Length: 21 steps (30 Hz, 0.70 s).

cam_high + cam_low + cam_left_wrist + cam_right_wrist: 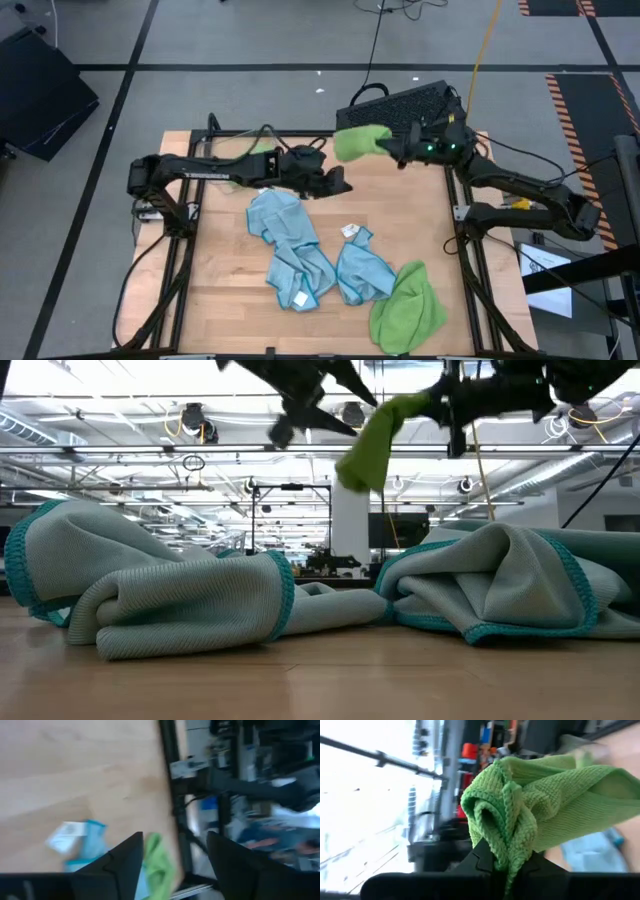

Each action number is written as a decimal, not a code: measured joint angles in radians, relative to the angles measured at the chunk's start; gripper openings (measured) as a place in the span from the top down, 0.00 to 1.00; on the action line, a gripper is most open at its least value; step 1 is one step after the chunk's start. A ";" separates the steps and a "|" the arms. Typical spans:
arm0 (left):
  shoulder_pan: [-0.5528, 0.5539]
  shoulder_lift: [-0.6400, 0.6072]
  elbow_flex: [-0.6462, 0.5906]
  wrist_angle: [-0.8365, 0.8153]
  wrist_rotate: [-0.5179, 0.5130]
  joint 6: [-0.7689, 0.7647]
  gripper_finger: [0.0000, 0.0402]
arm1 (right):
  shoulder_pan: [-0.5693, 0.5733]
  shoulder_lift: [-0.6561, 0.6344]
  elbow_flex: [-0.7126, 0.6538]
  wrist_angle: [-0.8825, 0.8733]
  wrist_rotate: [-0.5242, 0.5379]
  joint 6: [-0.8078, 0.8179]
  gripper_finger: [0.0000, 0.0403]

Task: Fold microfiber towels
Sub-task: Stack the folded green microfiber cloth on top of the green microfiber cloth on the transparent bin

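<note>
Nearest the front edge of the wooden table lies a crumpled lime green microfibre towel; just behind it, two rumpled light blue microfibre towels lie close together, the larger blue towel toward the left arm's side and the smaller blue towel with a white tag beside it.

Farther back, both arms are raised over the rear half of the table. The left pincer is empty, its fingers spread apart, pointing toward the right arm. The right pincer is clamped on a bunched corner of a second lime green towel, held in the air.

That hanging green towel trails from the right pincer toward the left pincer, its free end near the open fingers but apart from them. So the left pincer looks best placed to take the loose corner and spread the cloth.
</note>
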 joint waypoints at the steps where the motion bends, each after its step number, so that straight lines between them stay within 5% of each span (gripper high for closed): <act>1: 0.000 0.001 -0.029 0.086 0.000 -0.029 0.41 | -0.010 0.000 0.019 -0.002 -0.023 0.001 0.97; 9: 0.001 -0.001 -0.264 0.824 -0.134 -0.200 0.21 | -0.063 -0.005 0.144 -0.001 -0.186 0.052 0.97; 15: 0.001 -0.001 -0.309 0.857 -0.226 -0.235 0.03 | -0.074 -0.006 0.190 0.012 -0.209 0.093 0.96; 21: 0.002 -0.004 -0.308 1.048 -0.346 -0.169 0.02 | -0.073 -0.005 0.190 0.040 -0.175 0.154 0.96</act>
